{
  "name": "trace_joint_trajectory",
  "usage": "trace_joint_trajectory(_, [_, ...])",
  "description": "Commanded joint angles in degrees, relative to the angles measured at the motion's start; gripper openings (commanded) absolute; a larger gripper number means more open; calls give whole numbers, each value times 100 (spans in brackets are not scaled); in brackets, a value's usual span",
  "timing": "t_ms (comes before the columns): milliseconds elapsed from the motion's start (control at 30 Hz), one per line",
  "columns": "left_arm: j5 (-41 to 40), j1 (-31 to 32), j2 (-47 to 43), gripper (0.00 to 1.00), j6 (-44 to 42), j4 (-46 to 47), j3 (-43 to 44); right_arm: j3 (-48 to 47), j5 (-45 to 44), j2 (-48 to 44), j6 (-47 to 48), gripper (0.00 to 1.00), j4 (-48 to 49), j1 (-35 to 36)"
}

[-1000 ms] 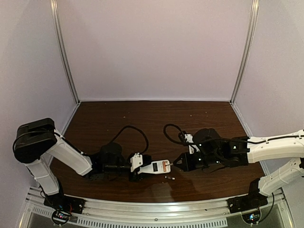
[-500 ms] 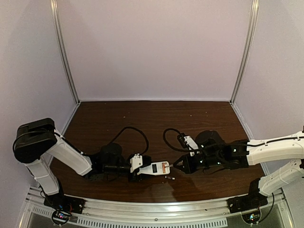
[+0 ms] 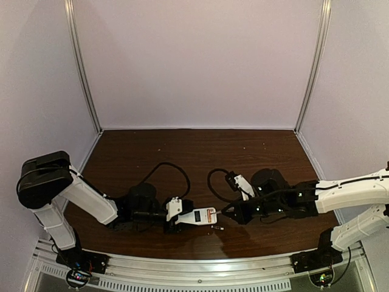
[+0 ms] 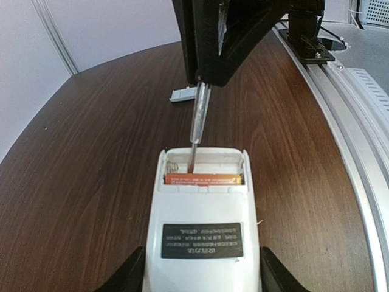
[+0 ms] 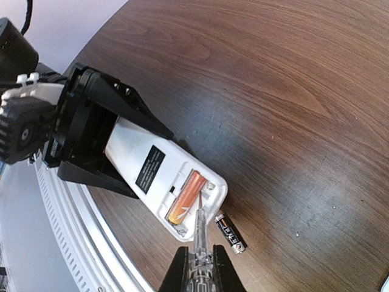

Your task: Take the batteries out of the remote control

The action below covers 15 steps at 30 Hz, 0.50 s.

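top: overhead, far | wrists: close, opposed | shared: remote control

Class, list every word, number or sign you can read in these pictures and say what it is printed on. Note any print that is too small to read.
No text is clear enough to quote.
White print on the dark label on the back of the remote control: too small to read.
White lettering on the black battery lying beside it: too blurred to read.
On the orange battery in the open compartment: no print can be made out.

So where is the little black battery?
The black battery lies on the table in the right wrist view, beside the open end of the remote control, just right of the screwdriver.
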<state>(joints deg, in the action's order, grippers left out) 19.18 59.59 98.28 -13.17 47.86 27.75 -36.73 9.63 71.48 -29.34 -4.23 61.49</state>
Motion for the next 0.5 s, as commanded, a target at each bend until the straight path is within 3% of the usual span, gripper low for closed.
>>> trace_joint_trajectory(0, [177, 41, -47, 0, -39, 527, 151, -92, -376, 217, -826, 0, -183, -195])
trace_joint_trajectory(167, [6, 42, -22, 0, -19, 527, 169, -92, -94, 504, -1729, 0, 31, -320])
trace_joint_trajectory(267, [23, 43, -17, 0, -19, 498, 178, -111, 192, 638, -1810, 0, 292, -326])
trace_joint_trajectory(467, [9, 41, -4, 0, -36, 458, 195, -175, -183, 564, -1737, 0, 65, -390])
